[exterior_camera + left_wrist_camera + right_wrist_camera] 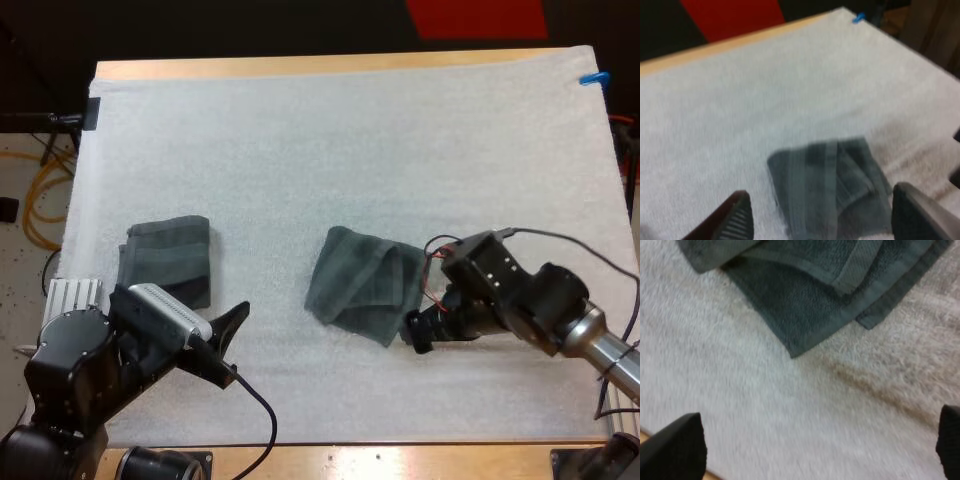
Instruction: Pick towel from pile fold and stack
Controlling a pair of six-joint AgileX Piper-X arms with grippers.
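A loosely folded dark grey-green towel [362, 285] lies on the white mat near the middle. A neatly folded towel [165, 258] rests at the mat's left side. My left gripper [228, 345] hovers near the front edge, between the two towels, fingers spread and empty. In the left wrist view its fingers [737, 220] stand wide apart, with the loose towel [832, 185] farther off between them. My right gripper [416, 331] sits just off the loose towel's lower right corner. It is open [812, 445] over bare mat, and the towel's corner [825, 290] lies just ahead of it.
The white mat [350, 140] covers most of the wooden table [300, 66]; its far half is bare. The table's front edge [400, 458] runs close below both arms.
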